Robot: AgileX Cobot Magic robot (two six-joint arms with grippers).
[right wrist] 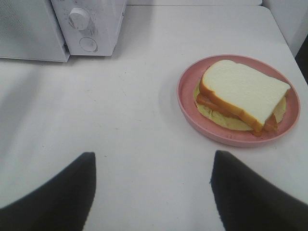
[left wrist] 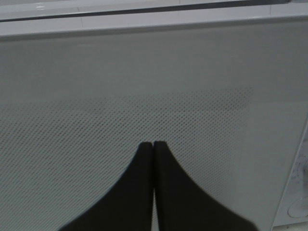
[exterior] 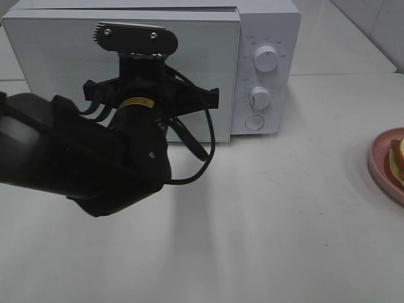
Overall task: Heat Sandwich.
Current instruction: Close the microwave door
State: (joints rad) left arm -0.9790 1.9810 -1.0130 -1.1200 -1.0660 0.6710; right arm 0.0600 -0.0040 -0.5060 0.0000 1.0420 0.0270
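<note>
The sandwich point(right wrist: 240, 91), white bread over red filling and pale green lettuce, lies on a round pink plate point(right wrist: 190, 113) on the white table; the exterior high view shows only a sliver of the sandwich point(exterior: 398, 161) at the right edge. My right gripper point(right wrist: 153, 163) is open and empty, hovering over the table short of the plate. The white microwave point(exterior: 265, 38) stands at the back with its door point(left wrist: 144, 86) closed. My left gripper point(left wrist: 153, 143) is shut on nothing, its tips close in front of the dotted door window. In the exterior high view the left arm point(exterior: 126, 145) hides its own fingers.
Two knobs point(exterior: 265, 60) and a round button point(exterior: 254, 122) sit on the microwave's right panel. The plate point(exterior: 379, 165) sits at the table's right edge in the exterior high view. A plain pale surface lies behind the table.
</note>
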